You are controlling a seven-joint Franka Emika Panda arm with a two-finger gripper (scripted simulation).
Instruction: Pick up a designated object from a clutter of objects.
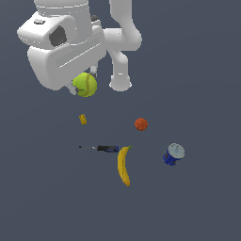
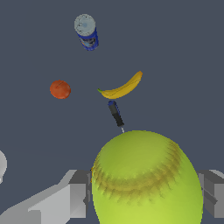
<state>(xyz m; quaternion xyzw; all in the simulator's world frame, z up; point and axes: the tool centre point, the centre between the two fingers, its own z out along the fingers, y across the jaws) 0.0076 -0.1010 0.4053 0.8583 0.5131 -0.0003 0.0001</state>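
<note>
The yellow-green ball with faint seam lines is held between my gripper's fingers, raised off the floor at the upper left of the exterior view. In the wrist view the ball fills the foreground, with a grey finger pressed on one side and the other finger on the opposite side. The gripper is shut on the ball. The other clutter lies below on the floor.
On the dark floor lie an orange-red ball, a yellow banana, a blue can with a pale lid, a dark-blue-handled screwdriver and a tiny yellow piece. The arm's white base stands behind.
</note>
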